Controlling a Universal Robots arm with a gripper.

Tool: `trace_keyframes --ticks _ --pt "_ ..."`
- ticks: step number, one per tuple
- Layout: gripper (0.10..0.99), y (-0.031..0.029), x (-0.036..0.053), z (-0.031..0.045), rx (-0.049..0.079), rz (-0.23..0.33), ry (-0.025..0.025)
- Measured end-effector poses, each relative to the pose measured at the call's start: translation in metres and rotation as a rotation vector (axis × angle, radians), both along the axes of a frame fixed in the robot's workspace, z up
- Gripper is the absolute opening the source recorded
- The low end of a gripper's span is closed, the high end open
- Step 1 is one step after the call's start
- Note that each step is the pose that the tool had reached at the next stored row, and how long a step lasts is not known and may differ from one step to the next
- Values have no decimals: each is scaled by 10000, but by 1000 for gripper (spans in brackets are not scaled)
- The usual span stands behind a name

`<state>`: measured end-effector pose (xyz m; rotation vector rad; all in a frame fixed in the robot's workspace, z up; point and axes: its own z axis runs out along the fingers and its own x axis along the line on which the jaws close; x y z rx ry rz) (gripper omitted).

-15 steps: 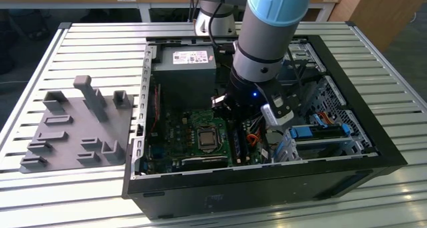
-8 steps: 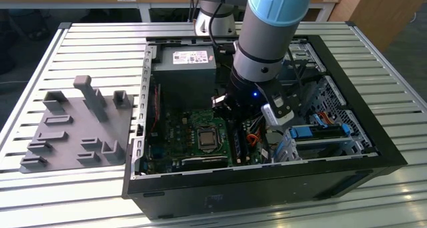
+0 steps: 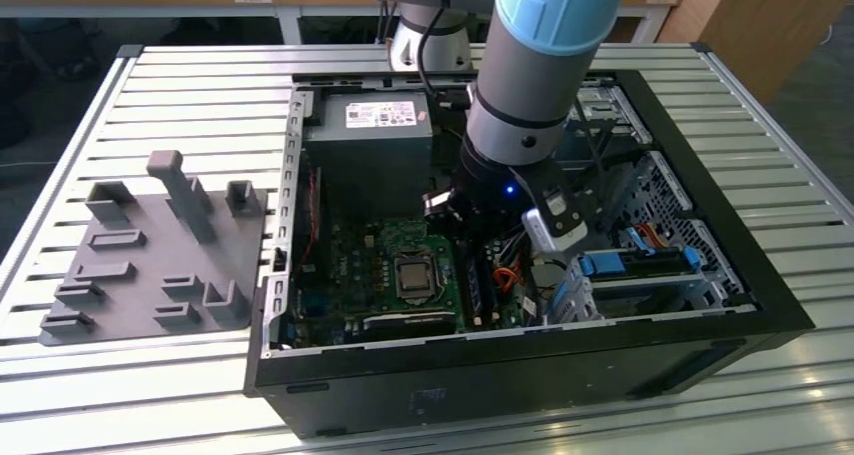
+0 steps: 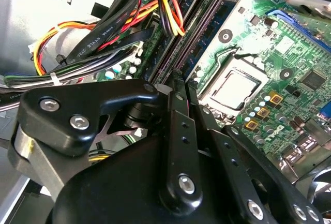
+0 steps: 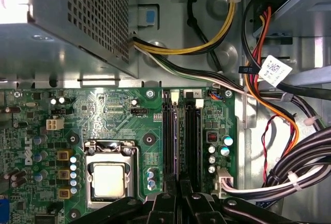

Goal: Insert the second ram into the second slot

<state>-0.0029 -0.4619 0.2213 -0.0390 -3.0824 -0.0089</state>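
1. Black gripper (image 5: 176,195): jaws drawn narrow, tips meeting over the memory slots.
2. Second ram (image 5: 175,146), thin dark circuit-board stick: stands on edge in a long black slot (image 5: 192,136), directly ahead of the jaws; whether they pinch it cannot be told.
3. Green motherboard (image 5: 114,115) with silver processor socket (image 5: 109,178).
4. Open black computer case (image 3: 747,305) on slatted metal desk (image 3: 187,75).

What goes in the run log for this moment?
gripper: fingers closed together, low over the black memory slots | green motherboard inside open black computer case | second ram: cannot tell if seated
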Motion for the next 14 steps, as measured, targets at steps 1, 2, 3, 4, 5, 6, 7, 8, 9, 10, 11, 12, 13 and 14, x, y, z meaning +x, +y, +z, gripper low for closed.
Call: trace_keyframes --ticks 1,2,3,4,5,6,7,8,9,10,11,12,13,14 --pt "141 0 0 -2 2 0 0" --pt "141 0 0 -4 2 0 0" --pt "141 0 0 -5 1 0 0" --pt "141 0 0 -6 0 0 0" --pt "141 0 0 -6 0 0 0" --pt "141 0 0 -7 1 0 0" --pt "141 0 0 -8 2 0 -1" --pt "141 0 0 -11 4 0 -1" --pt "141 0 0 -15 7 0 -1" --pt "141 1 0 -19 7 0 -2" --pt "141 0 0 -25 5 0 -1" --pt "141 0 0 -32 5 0 0" --pt "141 0 0 -37 4 0 0" --pt "141 0 0 -42 3 0 0"
